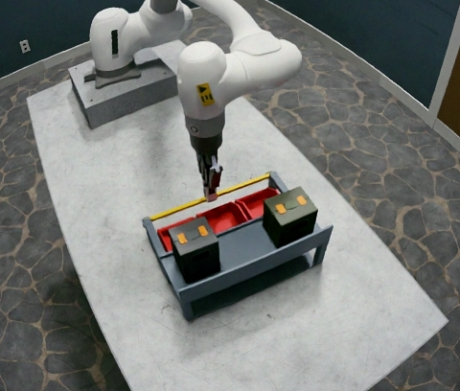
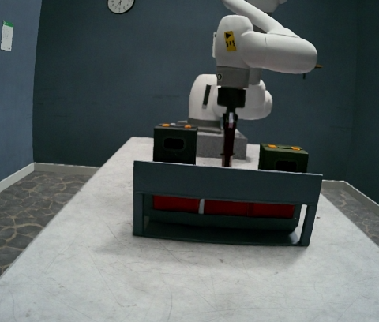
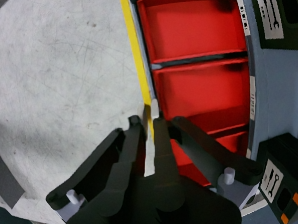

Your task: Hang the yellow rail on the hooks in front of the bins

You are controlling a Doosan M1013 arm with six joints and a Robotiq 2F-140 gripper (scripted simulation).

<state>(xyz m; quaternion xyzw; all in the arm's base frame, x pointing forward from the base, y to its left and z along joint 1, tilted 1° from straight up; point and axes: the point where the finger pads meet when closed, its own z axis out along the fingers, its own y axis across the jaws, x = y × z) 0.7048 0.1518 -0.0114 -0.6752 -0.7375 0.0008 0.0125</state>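
The yellow rail (image 1: 175,210) (image 3: 135,47) runs level along the front of the red bins (image 1: 222,219) (image 3: 200,92). My gripper (image 1: 211,196) (image 2: 227,162) (image 3: 149,109) points down and is shut on the rail near its middle. In the top view, one rail end is at the left hook (image 1: 147,221) and the other is at the right hook (image 1: 272,174). The end plates are too small to tell whether the rail sits between them or on top of one. The exterior view hides the rail behind the rack; the wrist view does not show the hooks clearly.
The blue-grey rack (image 1: 242,244) (image 2: 227,181) holds the bins. Two dark green cases (image 1: 290,216) (image 2: 284,158) stand on it behind the bins. The arm's grey base block (image 1: 127,103) is at the table's far end.
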